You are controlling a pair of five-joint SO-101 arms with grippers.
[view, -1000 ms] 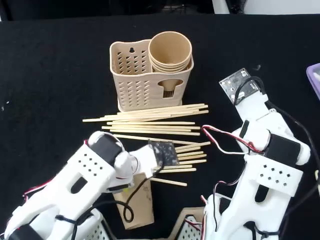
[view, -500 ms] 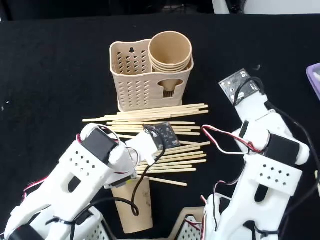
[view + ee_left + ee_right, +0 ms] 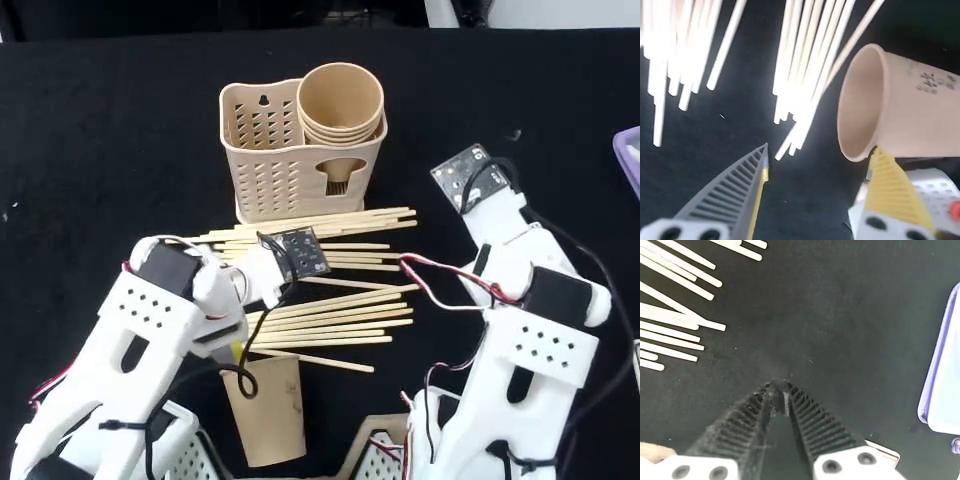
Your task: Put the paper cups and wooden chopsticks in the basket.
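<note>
The left arm has swung toward the frame's upper left, still over the chopsticks and the rim of the lying paper cup.

Robotics lab setup, likely: black-covered table; white left arm and right arm, exposed wiring, at 6 o'clock; lavender tray at 3 o'clock.

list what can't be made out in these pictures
lying paper cup: high view, the left arm overlaps its rim; left wrist view, the frame edge cuts its base.
chopsticks: high view, the left arm hides some ends; left wrist view, glare blurs them, no count.
purple object: cut by the edge in high and right wrist views; unidentifiable.
stacked cups in the basket: number too small to tell.
</note>
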